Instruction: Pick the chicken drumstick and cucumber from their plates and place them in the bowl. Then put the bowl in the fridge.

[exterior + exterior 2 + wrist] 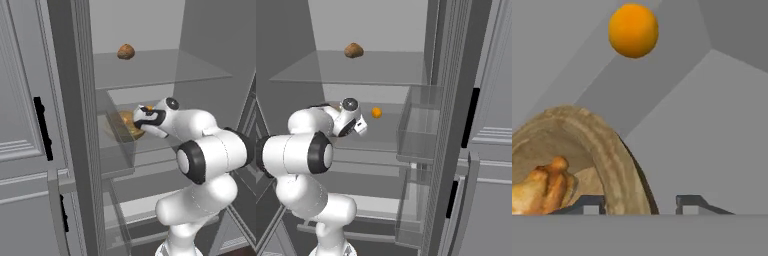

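Note:
The wooden bowl (pixel 126 125) sits on the middle glass shelf inside the open fridge (pixel 210 55). In the hand view the chicken drumstick (pixel 542 187) lies inside the bowl (pixel 587 135) at the lower left. My gripper (pixel 641 202) straddles the bowl's thick rim: one fingertip is inside against the rim, and the other stands outside with a gap to it, so the jaws are open. From the left base view the gripper (pixel 137 125) reaches into the fridge at the bowl's near edge. The cucumber and the plates are out of view.
An orange ball (pixel 633 30) rests on the same shelf behind the bowl, also seen as the orange ball (pixel 376 113). A round brown lump (pixel 126 51) lies on the shelf above. Grey fridge doors (pixel 25 125) with black handles and clear door bins (pixel 418 130) flank the opening.

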